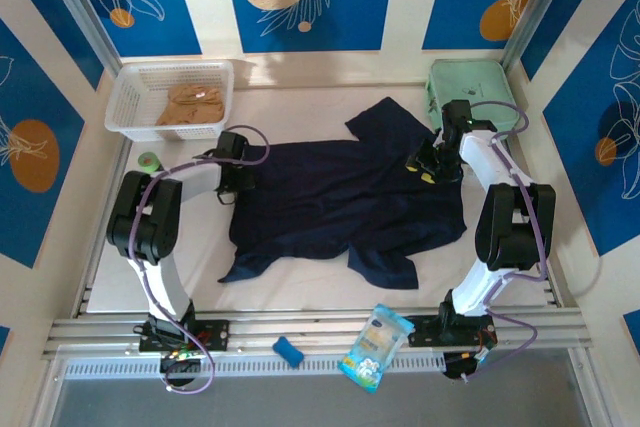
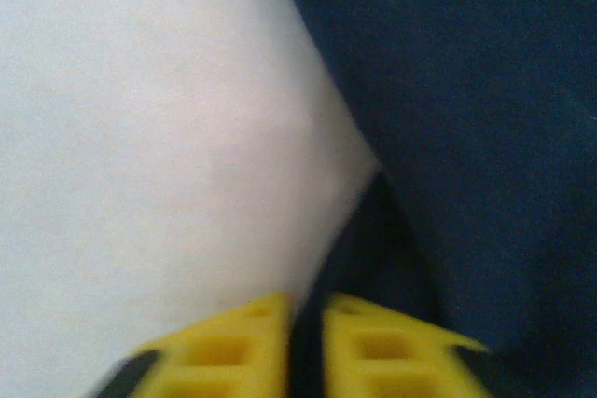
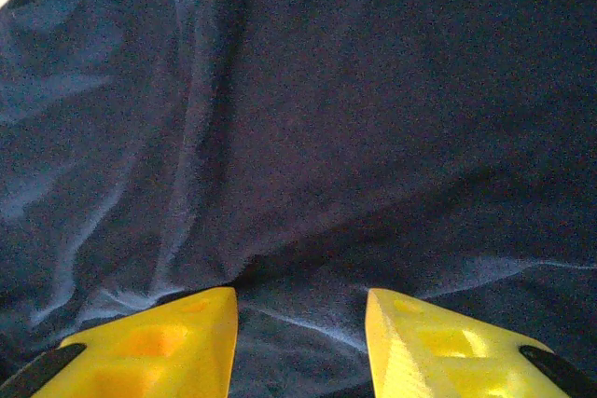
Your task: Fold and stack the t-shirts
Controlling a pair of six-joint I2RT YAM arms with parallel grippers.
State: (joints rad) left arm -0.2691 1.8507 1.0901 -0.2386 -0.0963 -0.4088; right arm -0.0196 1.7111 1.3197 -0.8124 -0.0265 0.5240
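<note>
Navy t-shirt (image 1: 340, 197) lies spread and rumpled at mid-frame, not yet folded. Our left gripper (image 2: 306, 303) pinches its left edge, probably to lift a fold, while our right gripper (image 3: 300, 297) stands spread over the right side, ready to bite. Tan t-shirt (image 1: 190, 105) waits in the basket (image 1: 120, 112), upper left.

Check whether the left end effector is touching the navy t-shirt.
Touching. The left wrist view shows the left end effector shut at the edge of the navy t-shirt, with dark cloth pinched in the narrow slit between its yellow fingers.
</note>
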